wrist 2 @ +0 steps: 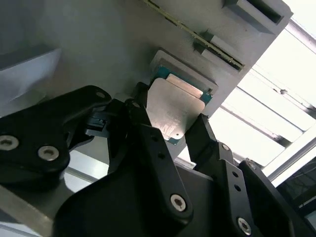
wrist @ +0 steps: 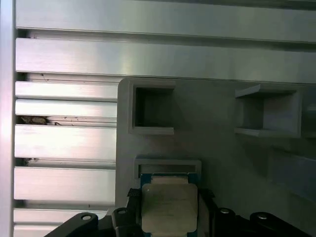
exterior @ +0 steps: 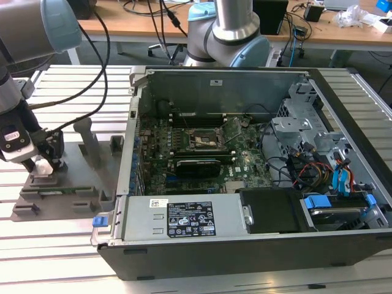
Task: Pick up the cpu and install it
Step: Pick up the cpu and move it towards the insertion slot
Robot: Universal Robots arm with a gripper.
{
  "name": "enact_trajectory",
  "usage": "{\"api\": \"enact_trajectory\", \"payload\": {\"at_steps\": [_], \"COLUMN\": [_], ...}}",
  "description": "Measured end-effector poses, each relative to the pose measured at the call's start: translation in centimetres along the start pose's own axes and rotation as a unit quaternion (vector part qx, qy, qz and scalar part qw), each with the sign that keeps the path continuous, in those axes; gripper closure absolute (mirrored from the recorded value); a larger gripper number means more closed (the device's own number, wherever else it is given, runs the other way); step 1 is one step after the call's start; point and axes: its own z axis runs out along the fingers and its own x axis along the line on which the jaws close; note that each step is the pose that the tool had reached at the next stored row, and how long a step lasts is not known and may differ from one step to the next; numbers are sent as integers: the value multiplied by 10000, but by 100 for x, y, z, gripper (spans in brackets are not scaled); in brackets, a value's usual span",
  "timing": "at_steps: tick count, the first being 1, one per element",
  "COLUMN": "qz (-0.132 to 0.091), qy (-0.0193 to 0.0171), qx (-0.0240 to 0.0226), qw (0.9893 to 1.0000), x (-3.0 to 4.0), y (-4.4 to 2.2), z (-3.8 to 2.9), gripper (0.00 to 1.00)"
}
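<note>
Hand [wrist 2: 170, 123] closed on cpu [wrist 2: 173, 106], fingers [wrist 2: 143, 123] against both edges. cpu at grey holder [wrist: 222, 148] pocket, directly under hand, on slatted table [wrist: 64, 143].

Pale silvery, green-rimmed cpu [wrist: 169, 207]; black gripper [wrist 2: 170, 116]; grey holder [wrist: 222, 148].

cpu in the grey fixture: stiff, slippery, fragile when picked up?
Probably stiff: the cpu is a flat square with a metal top, so it should not flex. Likely slippery: that top looks smooth and shiny. Its thin edges give little hold, so an off-centre gripper may tilt it in the grey fixture.
</note>
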Motion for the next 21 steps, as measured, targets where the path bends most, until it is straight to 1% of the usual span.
{"api": "enact_trajectory", "payload": {"at_steps": [11,12,18,20,21], "qz": [0,0,0,0,0], "qy": [1,1,0,1,1], "qx": [6,7,9,10,10], "qw": [10000,10000,10000,10000,10000], "x": [-4,-4,-7,-8,-8], "y": [-4,-4,-6,-8,-8], "z": [-138,-164,-244,-293,-305], "gripper": [45,45,45,45,45]}}
